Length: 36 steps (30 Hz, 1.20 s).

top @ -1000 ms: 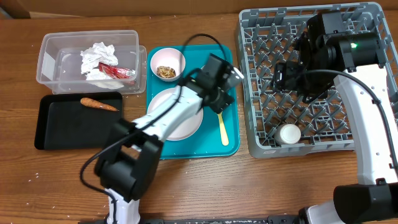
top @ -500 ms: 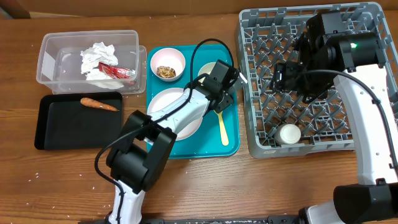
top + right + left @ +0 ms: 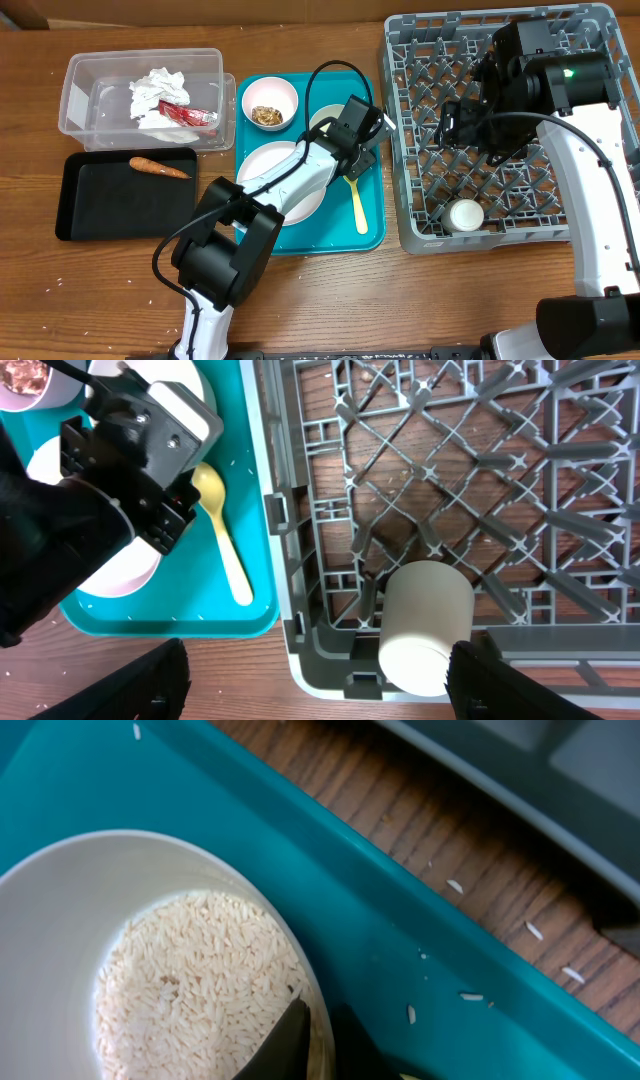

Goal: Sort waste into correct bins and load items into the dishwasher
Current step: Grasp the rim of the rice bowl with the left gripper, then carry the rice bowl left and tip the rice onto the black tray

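Note:
In the left wrist view a pale bowl point(image 3: 60, 920) holding loose white rice point(image 3: 190, 980) sits on the teal tray point(image 3: 400, 890). My left gripper point(image 3: 322, 1020) is shut on its right rim, one finger inside and one outside. From overhead that bowl point(image 3: 325, 118) peeks out behind the left wrist. A second bowl point(image 3: 268, 102) holds a brown food lump. The plate point(image 3: 265, 165) and yellow spoon point(image 3: 358, 205) lie on the tray. My right gripper point(image 3: 315, 685) hangs open over the left middle of the grey rack point(image 3: 330, 650), behind the white cup point(image 3: 425, 625) lying there.
The clear tub point(image 3: 80, 100) at the back left holds crumpled napkins point(image 3: 158, 90) and a red wrapper point(image 3: 188, 115). In front of it the black tray point(image 3: 110, 205) carries the carrot piece point(image 3: 158, 168). Rice grains are scattered on the wood between tray and rack.
My left arm shifted a little toward the back of the tray and its jaws closed on the rice bowl's rim. The right arm has not moved.

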Each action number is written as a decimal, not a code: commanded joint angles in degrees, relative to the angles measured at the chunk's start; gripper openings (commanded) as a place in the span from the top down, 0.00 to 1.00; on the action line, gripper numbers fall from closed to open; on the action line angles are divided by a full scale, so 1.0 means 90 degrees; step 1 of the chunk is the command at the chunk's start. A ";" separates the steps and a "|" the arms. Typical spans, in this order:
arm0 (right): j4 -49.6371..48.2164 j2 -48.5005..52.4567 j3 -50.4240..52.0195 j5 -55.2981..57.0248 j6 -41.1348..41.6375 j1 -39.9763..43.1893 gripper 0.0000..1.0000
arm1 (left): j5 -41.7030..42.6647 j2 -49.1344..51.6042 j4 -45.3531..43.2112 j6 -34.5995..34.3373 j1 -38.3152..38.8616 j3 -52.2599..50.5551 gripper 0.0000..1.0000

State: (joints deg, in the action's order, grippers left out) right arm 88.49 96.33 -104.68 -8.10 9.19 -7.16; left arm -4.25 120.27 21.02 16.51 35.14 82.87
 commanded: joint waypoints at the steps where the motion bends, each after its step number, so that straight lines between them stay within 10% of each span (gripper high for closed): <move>1: -0.0012 -0.0121 -0.0126 0.0063 -0.0027 0.0017 0.15 | -0.0095 0.0075 0.0017 -0.0347 -0.0019 0.0253 0.89; 16: -0.0012 -0.0121 -0.0126 0.0063 -0.0027 0.0017 0.15 | -0.0092 0.0075 0.1122 -0.1173 -0.0034 0.0736 0.96; 36: 0.0017 -0.0121 -0.0126 0.0063 -0.0029 0.0017 0.15 | 0.0639 0.0075 0.5829 -0.2708 -0.0809 0.4493 0.96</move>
State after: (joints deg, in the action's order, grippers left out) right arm 88.71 96.33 -104.68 -8.05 9.17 -7.16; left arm -2.68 120.73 69.01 -4.56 31.88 117.19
